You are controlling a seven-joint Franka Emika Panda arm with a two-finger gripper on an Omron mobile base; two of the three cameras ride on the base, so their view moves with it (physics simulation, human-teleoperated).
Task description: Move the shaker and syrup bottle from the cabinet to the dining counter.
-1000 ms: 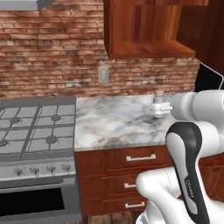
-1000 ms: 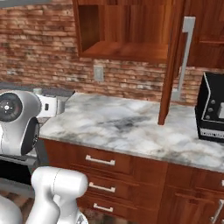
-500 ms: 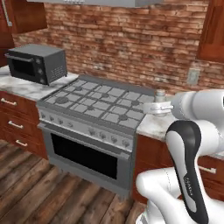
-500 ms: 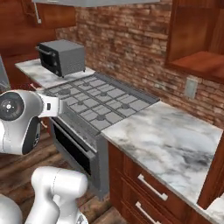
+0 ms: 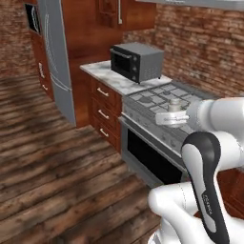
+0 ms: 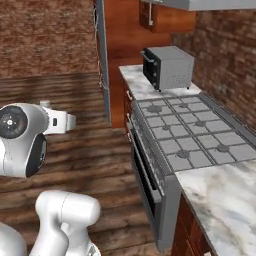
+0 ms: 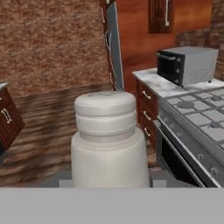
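The shaker [image 7: 109, 140] is pinched upright in the gripper [image 5: 174, 116] and carried in the air, in front of the stove [image 6: 190, 142]. A toaster oven [image 5: 137, 62] is seen on the marble countertop [image 5: 102, 71] beyond the stove.

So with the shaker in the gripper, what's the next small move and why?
Probably keep driving while holding the shaker steady in the gripper: ahead are just the stove, toaster oven and wood floor, no dining counter to set it on.
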